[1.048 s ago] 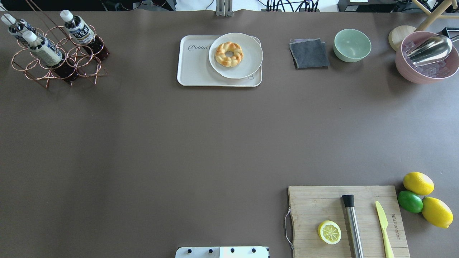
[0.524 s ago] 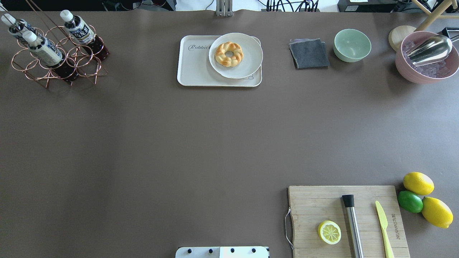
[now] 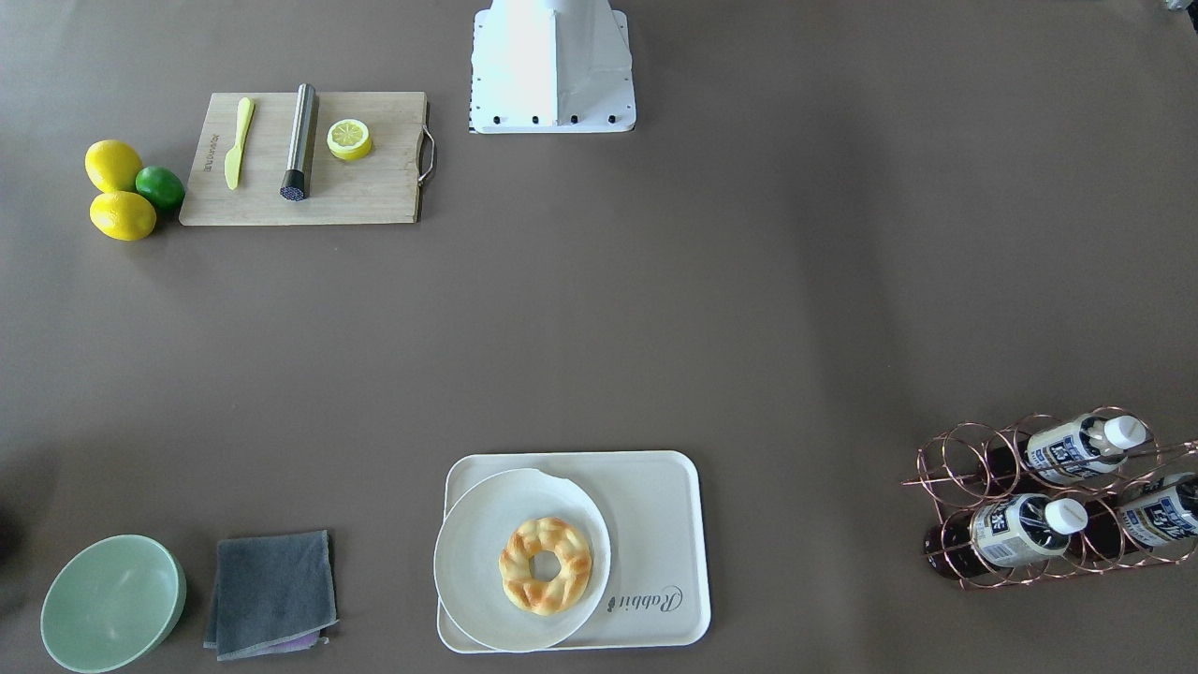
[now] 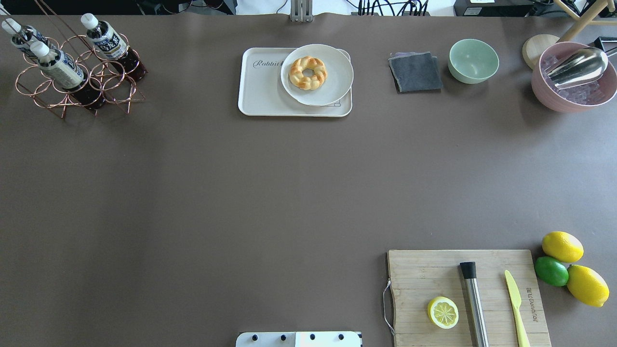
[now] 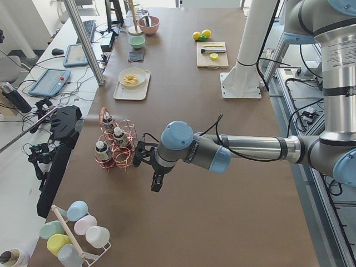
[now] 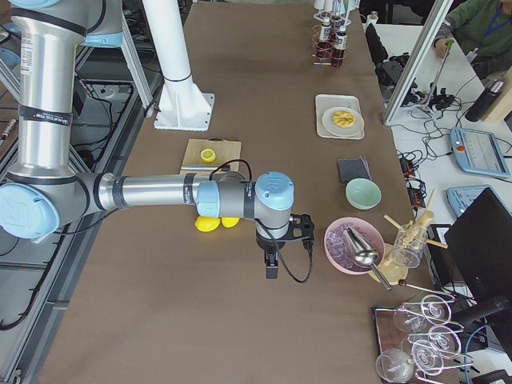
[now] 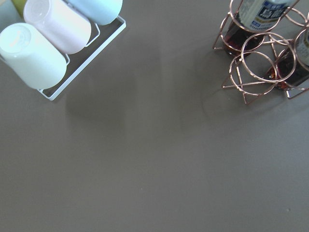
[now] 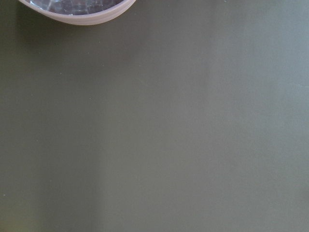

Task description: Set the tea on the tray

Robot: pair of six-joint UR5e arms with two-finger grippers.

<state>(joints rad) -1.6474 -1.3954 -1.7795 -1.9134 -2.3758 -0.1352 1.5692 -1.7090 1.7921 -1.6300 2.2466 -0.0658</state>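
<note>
Three tea bottles stand tilted in a copper wire rack at the far left: one, a second and a third. They also show in the front view. The cream tray with "Rabbit" script lies at the far middle, its left part bare. My left gripper shows only in the left side view, pointing down beside the rack; it is open. My right gripper shows only in the right side view, near the pink bowl; it is open.
A round white plate with a braided doughnut covers the tray's right part. A grey cloth, green bowl and pink ice bowl stand far right. A cutting board, lemons and a lime are near right. Cups lie by the rack.
</note>
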